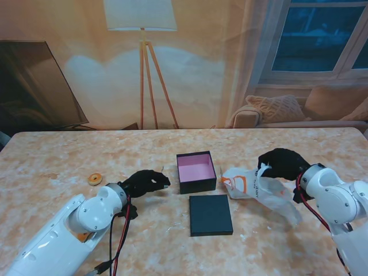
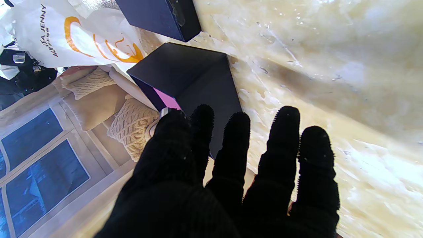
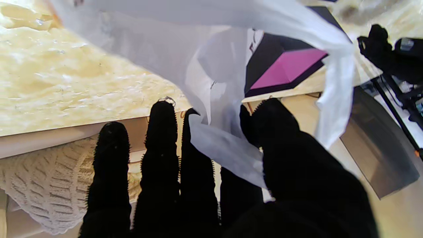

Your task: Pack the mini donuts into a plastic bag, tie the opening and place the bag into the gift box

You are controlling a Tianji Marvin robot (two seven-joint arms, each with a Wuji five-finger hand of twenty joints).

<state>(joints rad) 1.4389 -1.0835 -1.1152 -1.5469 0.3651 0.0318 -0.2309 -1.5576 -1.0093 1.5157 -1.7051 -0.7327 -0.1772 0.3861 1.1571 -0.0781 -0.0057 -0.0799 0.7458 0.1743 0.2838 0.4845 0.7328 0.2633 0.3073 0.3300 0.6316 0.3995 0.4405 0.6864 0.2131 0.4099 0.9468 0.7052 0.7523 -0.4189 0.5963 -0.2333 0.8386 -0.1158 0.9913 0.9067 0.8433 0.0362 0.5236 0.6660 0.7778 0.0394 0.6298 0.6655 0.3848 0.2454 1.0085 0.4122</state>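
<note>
A thin white plastic bag (image 1: 253, 188) printed with an orange logo is seen on the right side of the marbled beige worktop (image 1: 69, 155), just right of the gift box. Its far upper edge is pinched by the black-gloved right hand (image 1: 282, 163); in the right wrist view the film (image 3: 228, 145) is gripped between the thumb and the fingers (image 3: 162, 138), and the rest of the bag is spread out in front of the palm. The bag's lower part is laid on the worktop toward the near right.

A small round mini donut (image 1: 95, 179) with an orange-brown top is seen lying on the left of the worktop, well apart from the bag and just left of the left hand.

The square black gift box (image 1: 196, 172) with a pink lining stands open near the middle of the worktop. Its flat black lid (image 1: 210, 214) is laid just nearer than the box, apart from it.

The black-gloved left hand (image 1: 145, 183) is held low over the worktop between the donut and the box, its fingers pointing toward the box. Nothing is held in it, and in the left wrist view its fingers (image 2: 284, 138) are extended and slightly spread, with the box (image 2: 191, 82) beyond their tips.
</note>
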